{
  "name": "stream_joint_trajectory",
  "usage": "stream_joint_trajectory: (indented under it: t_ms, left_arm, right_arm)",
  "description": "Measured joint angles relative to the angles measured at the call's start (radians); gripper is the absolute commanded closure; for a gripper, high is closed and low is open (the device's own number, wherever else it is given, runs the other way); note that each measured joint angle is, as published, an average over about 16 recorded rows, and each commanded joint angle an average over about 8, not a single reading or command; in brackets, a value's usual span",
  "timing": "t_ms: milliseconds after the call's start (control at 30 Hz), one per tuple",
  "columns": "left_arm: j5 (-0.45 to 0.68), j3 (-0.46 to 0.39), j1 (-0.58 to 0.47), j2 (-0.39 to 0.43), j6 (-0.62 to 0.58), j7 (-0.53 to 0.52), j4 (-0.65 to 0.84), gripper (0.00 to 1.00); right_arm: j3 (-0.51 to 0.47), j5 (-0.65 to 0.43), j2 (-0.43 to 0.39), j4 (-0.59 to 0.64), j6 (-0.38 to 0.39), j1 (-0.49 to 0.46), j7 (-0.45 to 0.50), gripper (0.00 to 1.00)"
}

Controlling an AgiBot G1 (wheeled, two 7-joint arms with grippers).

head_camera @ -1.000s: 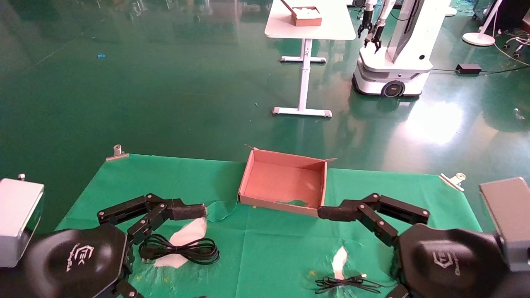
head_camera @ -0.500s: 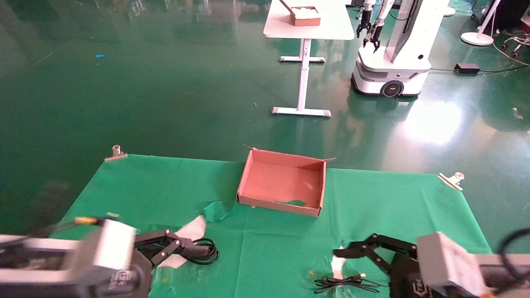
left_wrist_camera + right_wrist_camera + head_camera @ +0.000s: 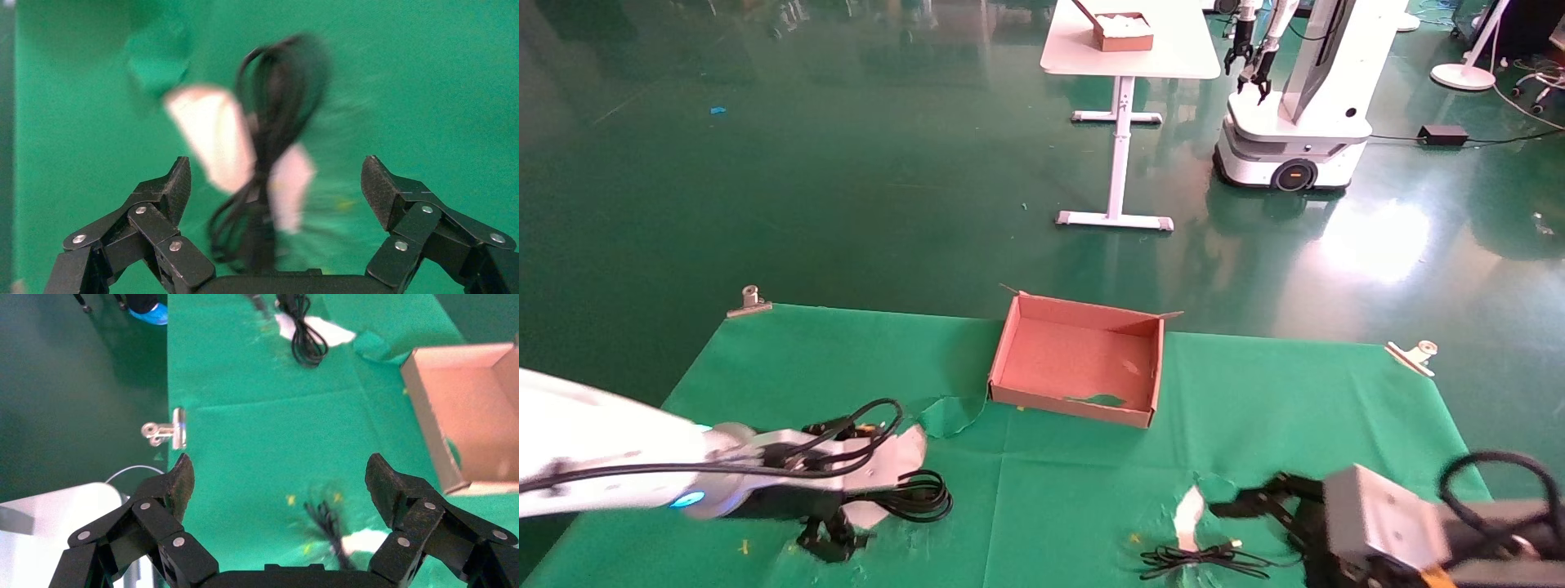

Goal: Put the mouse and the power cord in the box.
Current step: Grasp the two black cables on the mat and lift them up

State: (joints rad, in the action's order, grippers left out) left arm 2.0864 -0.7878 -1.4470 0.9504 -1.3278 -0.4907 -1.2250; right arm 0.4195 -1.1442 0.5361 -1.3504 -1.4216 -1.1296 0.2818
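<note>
The power cord (image 3: 911,496) lies as a looped black bundle on the green cloth at the front left, across a white torn patch. My left gripper (image 3: 276,179) hangs open right over the power cord (image 3: 275,122), one finger on each side and not touching it. The reddish-brown box (image 3: 1009,359) stands empty at the table's middle back. A thin black cable bundle (image 3: 1201,559) with a USB plug lies at the front right; the mouse's body is out of view. My right gripper (image 3: 281,474) is open above that thin cable (image 3: 330,523), and the box (image 3: 428,416) lies off to one side.
Metal clips (image 3: 750,300) (image 3: 1414,355) pin the cloth's far corners, and one clip (image 3: 165,432) holds its near edge. A cloth flap (image 3: 948,412) curls up left of the box. Beyond the table are a white desk (image 3: 1128,49) and another robot (image 3: 1295,122).
Both arms have swung down and away from the box. The left gripper now hovers over the power cord and the right one over the thin cable; both stay open.
</note>
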Motion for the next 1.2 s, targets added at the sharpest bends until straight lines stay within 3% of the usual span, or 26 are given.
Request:
stream_joint_trajectory:
  t_ms: [333,533,800,1033,1200]
  left_arm:
    - [0.196,-0.071,-0.019,0.138,0.103,-0.011,0.169,0.00]
    - [0.261,-0.097,-0.031,0.192,0.140,-0.011,0.250,0.00]
    - [0.294,-0.111,-0.047,0.229,0.158,-0.006,0.317,0.00]
    - [0.291,-0.111,-0.051,0.235,0.163,0.003,0.334,0.00]
    - [0.290,-0.111,-0.052,0.236,0.164,0.006,0.339,0.00]
  right_arm:
    - [-0.014,0.020,-0.041,-0.002,0.005,0.040,-0.012,0.00]
    - [0.003,-0.032,-0.043,-0.004,-0.003,0.022,-0.016,0.00]
    - [0.096,-0.282,0.038,0.008,-0.014,-0.070,0.008,0.00]
    - [0.205,-0.554,0.197,0.084,0.010,-0.172,0.054,0.00]
    - [0.264,-0.688,0.318,0.179,0.045,-0.224,0.075,0.00]
